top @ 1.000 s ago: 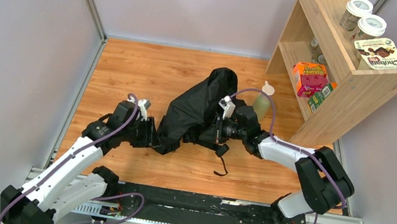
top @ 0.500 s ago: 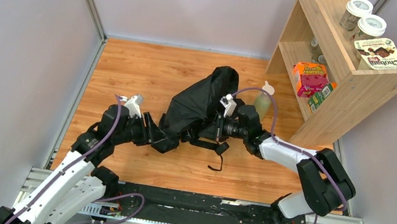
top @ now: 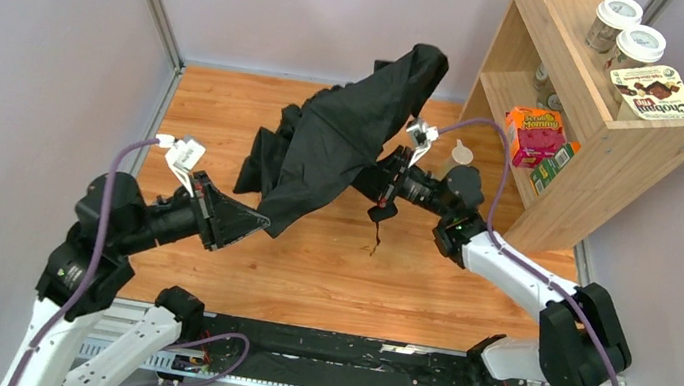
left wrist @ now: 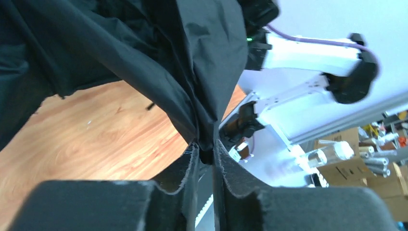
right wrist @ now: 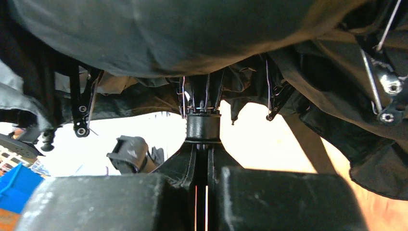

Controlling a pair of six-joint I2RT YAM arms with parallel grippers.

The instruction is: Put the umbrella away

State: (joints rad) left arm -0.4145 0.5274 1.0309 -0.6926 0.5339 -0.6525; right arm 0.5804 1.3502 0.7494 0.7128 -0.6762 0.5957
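Umbrella (top: pixel 345 143) lifted off tabletop (top: pixel 227 116): light, floppy canopy, stiff shaft. Left gripper (left wrist: pixel 206 155) pinching canopy edge; right gripper (right wrist: pixel 202 144) clamped, seemingly on shaft.

We see the umbrella (top: pixel 344 148), a black folding one with matte fabric, lifted clear of the wooden floor. Its canopy hangs loose and crumpled, half collapsed, running from a low corner at seven o'clock up to a peak at one o'clock, thin metal ribs showing underneath.
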